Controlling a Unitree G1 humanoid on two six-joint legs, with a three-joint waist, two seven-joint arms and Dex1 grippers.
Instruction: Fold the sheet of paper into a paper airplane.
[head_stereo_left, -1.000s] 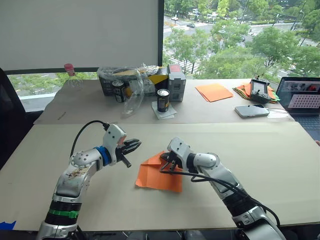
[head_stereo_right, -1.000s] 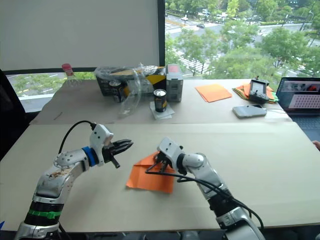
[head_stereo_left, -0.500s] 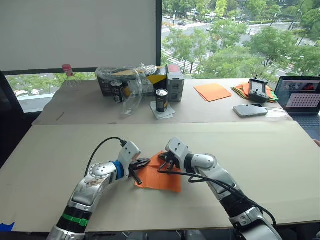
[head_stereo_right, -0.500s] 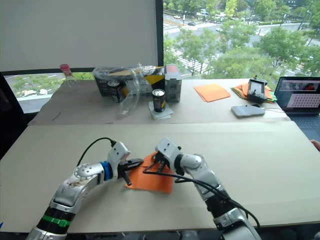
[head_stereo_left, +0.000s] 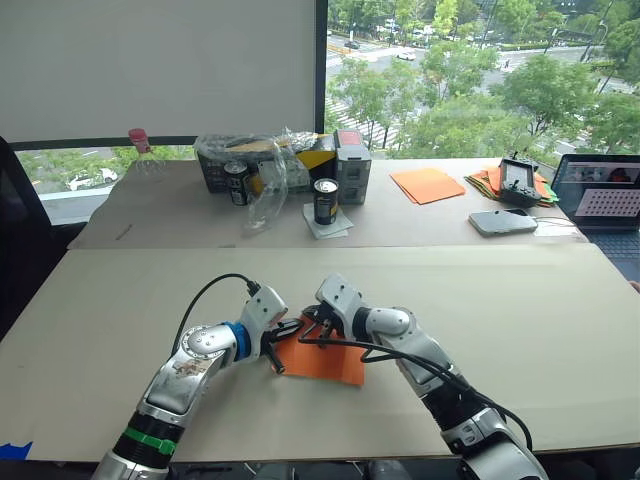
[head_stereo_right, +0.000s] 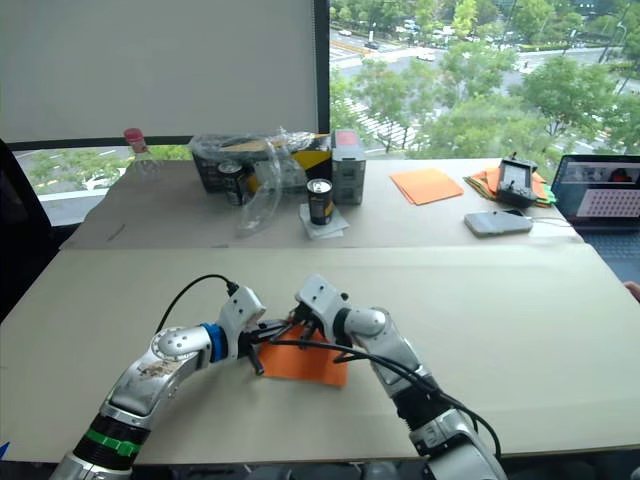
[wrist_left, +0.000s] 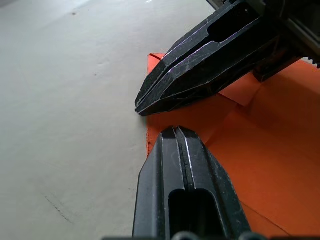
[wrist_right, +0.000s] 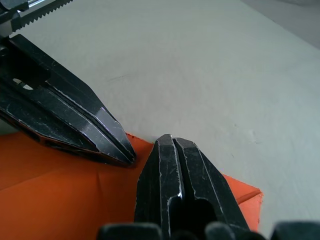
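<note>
Left eye view, L to R: left gripper (head_stereo_left: 281, 336) sits at the left edge of the sheet of paper (head_stereo_left: 335, 362), fingers clenched, tips pressing paper. Sheet lies flat mid-worktop (head_stereo_left: 520, 330), partly folded. Right gripper (head_stereo_left: 312, 328) on its far corner, fingers clenched. Paper thin, light, prone to slide; pin it, lift by a free corner.
</note>
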